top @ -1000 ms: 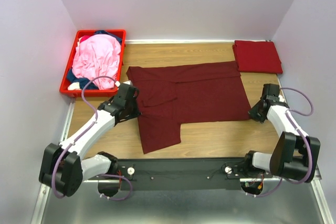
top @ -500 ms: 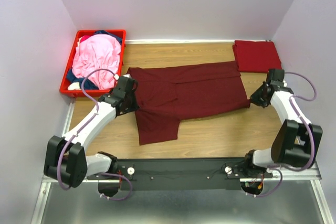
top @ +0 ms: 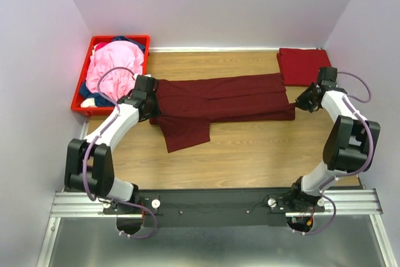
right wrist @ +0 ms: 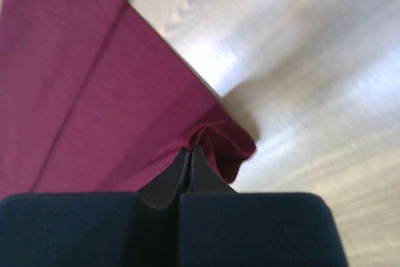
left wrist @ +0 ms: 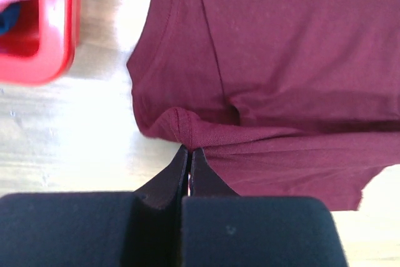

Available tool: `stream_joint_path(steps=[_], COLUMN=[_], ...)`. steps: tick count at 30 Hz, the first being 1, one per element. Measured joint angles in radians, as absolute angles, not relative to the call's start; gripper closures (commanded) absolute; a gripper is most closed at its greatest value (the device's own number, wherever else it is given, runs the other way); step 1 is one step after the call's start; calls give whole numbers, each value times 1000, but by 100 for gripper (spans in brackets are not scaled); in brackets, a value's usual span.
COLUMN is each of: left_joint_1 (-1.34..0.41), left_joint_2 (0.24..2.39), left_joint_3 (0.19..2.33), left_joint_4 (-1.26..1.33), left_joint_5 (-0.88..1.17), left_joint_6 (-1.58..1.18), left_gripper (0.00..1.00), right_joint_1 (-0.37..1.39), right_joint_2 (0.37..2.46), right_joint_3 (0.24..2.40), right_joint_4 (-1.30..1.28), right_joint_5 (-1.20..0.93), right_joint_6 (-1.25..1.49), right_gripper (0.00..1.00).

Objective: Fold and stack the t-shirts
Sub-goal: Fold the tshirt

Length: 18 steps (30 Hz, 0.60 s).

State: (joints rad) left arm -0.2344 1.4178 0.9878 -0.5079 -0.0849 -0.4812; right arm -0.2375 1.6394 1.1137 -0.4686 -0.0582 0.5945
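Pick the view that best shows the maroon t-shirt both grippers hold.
Top external: the whole maroon t-shirt, partly folded. The left wrist view shows only the end that the left gripper pinches; the right wrist view only the corner in the right gripper.

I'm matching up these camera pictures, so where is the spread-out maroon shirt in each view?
Top external: the maroon shirt stretches across the middle of the wooden tabletop.
Left wrist: it fills the upper right, its edge pinched by the left gripper.
Right wrist: it covers the left half, its corner pinched by the right gripper.
Shared landmark: the wooden tabletop, in all three.
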Motion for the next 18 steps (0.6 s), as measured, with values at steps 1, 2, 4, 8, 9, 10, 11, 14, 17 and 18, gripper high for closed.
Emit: stream_joint_path(steps=[1, 2, 4, 8, 9, 10, 11, 14, 17, 18], left_joint_1=[-230, -228, -224, -219, -218, -216, -214, -210, -209, -208], left_joint_2=[1439, 1457, 1493, 1546, 1553, 1560, 1571, 1593, 1616, 1624], left_joint_3=[994, 1001, 1018, 1048, 1054, 1059, 1065, 1073, 1082, 1084], left_joint_4=[-501, -501, -496, -490, -488, -486, -483, -472, -466, -461], left_joint_5=[-84, -84, -83, -83, -83, -83, -83, -84, -84, -84], left_joint_6=[-474, -468, -457, -441, -439, -437, -434, -432, -430, -430], left_gripper=[100, 100, 100, 100, 100, 100, 100, 100, 100, 100], right_joint_1=[-237, -237, -237, -237, -237, -237, -237, -237, -237, -237], right_joint_2=[1651, 1665, 1689, 1733, 1747, 1758, 1766, 1799, 1827, 1842], right_joint_3=[1126, 1143, 1169, 1201, 1209, 1213, 1217, 1226, 1232, 1241], right_joint_4=[-467, -464, -458, -447, -445, -442, -442, -434, -429, -427], right_joint_5=[-63, -69, -80, -99, -102, -104, -104, -106, -110, -116], right_joint_6=[595, 595, 594, 588, 585, 583, 582, 575, 570, 566], right_gripper=[99, 99, 99, 99, 99, 99, 99, 99, 99, 99])
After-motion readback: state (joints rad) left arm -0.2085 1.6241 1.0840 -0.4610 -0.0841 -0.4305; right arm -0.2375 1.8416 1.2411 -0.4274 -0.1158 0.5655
